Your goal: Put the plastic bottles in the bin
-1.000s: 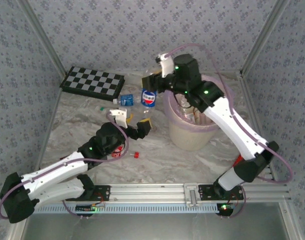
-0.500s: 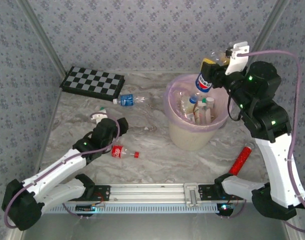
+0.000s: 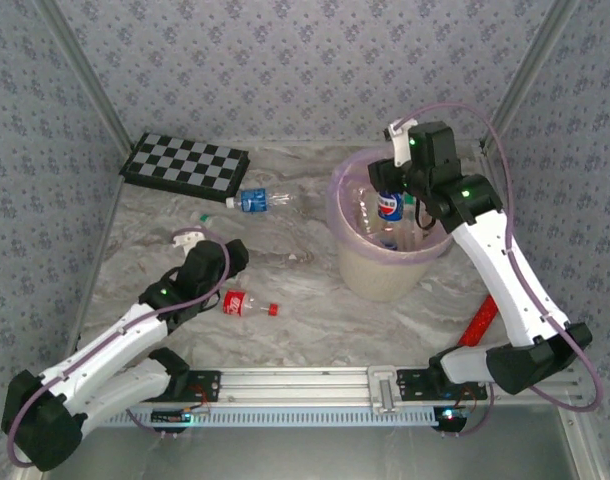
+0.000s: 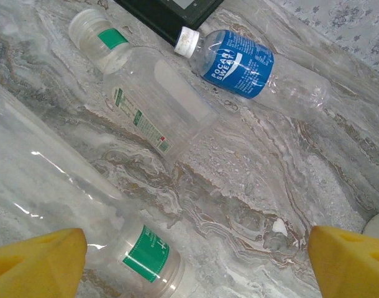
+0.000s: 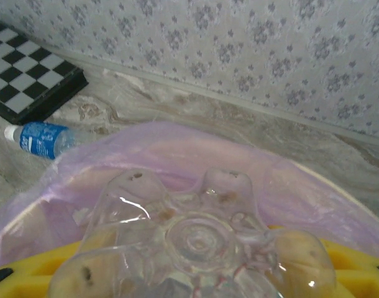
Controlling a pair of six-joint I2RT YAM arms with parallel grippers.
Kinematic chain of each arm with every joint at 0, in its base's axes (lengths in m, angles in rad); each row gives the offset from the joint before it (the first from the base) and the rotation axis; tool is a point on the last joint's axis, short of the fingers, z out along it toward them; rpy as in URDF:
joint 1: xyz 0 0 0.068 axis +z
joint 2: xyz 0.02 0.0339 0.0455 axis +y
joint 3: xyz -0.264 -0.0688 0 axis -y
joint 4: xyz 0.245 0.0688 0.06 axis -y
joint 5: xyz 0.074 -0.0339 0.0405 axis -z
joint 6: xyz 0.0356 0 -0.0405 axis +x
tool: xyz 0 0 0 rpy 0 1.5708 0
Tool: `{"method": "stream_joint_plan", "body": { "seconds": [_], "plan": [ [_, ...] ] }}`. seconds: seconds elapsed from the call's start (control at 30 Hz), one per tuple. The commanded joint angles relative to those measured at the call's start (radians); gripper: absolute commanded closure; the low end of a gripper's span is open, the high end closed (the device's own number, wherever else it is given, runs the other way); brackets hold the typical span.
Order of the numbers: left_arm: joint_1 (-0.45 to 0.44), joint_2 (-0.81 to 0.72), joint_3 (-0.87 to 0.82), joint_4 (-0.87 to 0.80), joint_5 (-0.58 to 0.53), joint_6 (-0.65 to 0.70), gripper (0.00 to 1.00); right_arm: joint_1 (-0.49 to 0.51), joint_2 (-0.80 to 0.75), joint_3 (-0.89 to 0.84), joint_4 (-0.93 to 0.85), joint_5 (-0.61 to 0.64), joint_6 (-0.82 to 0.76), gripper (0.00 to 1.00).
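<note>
Plastic, likely thin, crushable: right claw (image 3: 400, 186) holds a blue-labelled bottle (image 3: 388, 207) above the bin (image 3: 370, 275). Left claw (image 4: 196, 267) gapes wide; we'd pinch the clear bottle (image 4: 71, 198) at eight o'clock mid-body.

1. The right gripper (image 3: 390, 195) holds a dark blue bottle (image 3: 388, 208) just over the bin (image 3: 370, 275).
2. Other bottles (image 3: 370, 213) sit inside the bin.
3. A light blue bottle (image 3: 255, 200) lies beside the checked board (image 3: 185, 165).
4. A red bottle (image 3: 241, 303) lies near the left gripper (image 3: 195, 245).
5. A red stick (image 3: 478, 322) lies by the right arm (image 3: 505, 270).
</note>
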Motion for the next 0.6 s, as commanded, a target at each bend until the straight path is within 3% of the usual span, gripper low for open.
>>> {"method": "stream_joint_plan", "body": {
  "seconds": [0.0,0.33,0.57],
  "plan": [
    [0.017,-0.007,0.002,-0.007,0.010,-0.003,0.09,0.000,0.038,-0.074,-0.021,-0.033,0.043,0.54],
    [0.024,0.019,0.004,0.003,0.034,-0.001,0.09,-0.009,0.042,-0.279,0.124,-0.032,0.132,0.54],
    [0.028,0.005,0.002,-0.011,0.036,0.002,0.09,-0.014,0.006,-0.263,0.108,-0.036,0.150,0.38]
  ]
}}
